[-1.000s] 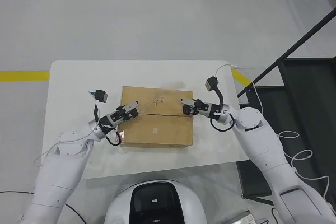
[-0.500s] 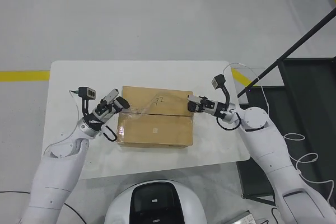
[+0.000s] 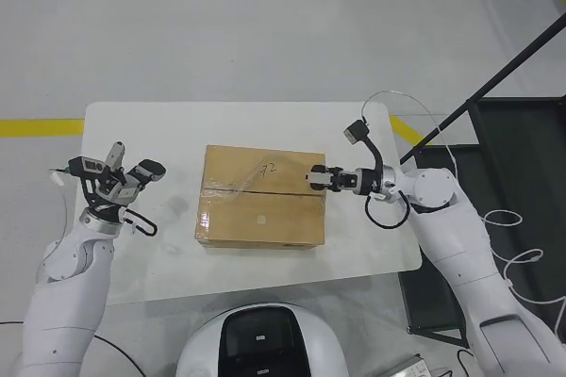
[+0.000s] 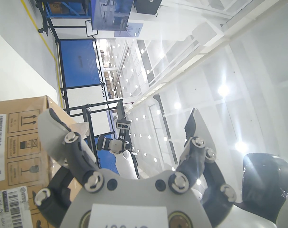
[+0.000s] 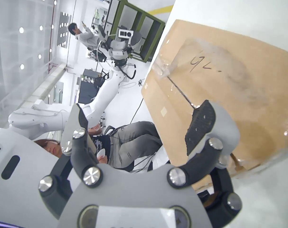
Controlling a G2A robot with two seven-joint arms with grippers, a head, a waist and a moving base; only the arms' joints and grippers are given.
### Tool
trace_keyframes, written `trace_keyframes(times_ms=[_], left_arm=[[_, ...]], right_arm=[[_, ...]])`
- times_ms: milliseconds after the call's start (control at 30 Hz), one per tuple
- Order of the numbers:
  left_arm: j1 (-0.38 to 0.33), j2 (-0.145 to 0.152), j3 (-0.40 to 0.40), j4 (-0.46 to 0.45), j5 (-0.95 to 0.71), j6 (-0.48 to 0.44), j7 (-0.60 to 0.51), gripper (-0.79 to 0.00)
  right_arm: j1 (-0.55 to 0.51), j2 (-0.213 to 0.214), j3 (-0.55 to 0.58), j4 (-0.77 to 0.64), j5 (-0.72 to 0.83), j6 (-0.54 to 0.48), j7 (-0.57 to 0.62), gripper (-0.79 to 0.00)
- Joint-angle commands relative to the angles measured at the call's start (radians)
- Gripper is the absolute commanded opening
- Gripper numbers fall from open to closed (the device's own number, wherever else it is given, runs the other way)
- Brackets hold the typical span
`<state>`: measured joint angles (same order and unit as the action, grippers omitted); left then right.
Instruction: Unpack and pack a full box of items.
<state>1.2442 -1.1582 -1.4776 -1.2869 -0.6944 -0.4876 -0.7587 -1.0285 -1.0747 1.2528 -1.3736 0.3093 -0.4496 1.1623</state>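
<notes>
White surface (image 3: 264, 122) carries a cardboard box (image 3: 262, 212), the right tool (image 3: 310, 178) spread wide at one end, the left tool (image 3: 135, 163) also wide, well apart from it.

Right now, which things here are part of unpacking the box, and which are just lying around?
Part of the job:
cardboard box, flaps shut
clear tape, partly peeled along its top seam
right gripper, open at one end of that seam
left gripper, open, apart from the box

Just there:
white table
dark rack beside the table
yellow floor line
</notes>
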Motion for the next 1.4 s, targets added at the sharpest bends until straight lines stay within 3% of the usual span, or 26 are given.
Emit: trace_keyframes(times_ms=[0,433,733,900,1367], left_arm=[[0.006,0.002,-0.016,0.008,-0.008,0.006,0.0,0.0],[0.021,-0.003,-0.021,0.035,-0.038,0.004,0.0,0.0],[0.02,-0.004,-0.024,0.038,-0.03,0.016,-0.007,0.0],[0.011,-0.006,-0.018,0.04,-0.021,0.025,-0.008,0.0],[0.008,-0.007,-0.032,0.046,-0.019,0.038,0.001,0.0]], right_arm=[[0.011,-0.001,-0.003,0.003,0.056,0.0,0.038,0.0],[0.117,-0.019,-0.065,0.082,-0.055,0.132,-0.175,0.0],[0.095,-0.026,-0.093,0.086,0.05,0.125,-0.095,0.0],[0.067,-0.025,-0.111,0.087,0.038,0.191,-0.081,0.0],[0.239,-0.071,-0.203,0.262,0.025,0.242,-0.221,0.0]])
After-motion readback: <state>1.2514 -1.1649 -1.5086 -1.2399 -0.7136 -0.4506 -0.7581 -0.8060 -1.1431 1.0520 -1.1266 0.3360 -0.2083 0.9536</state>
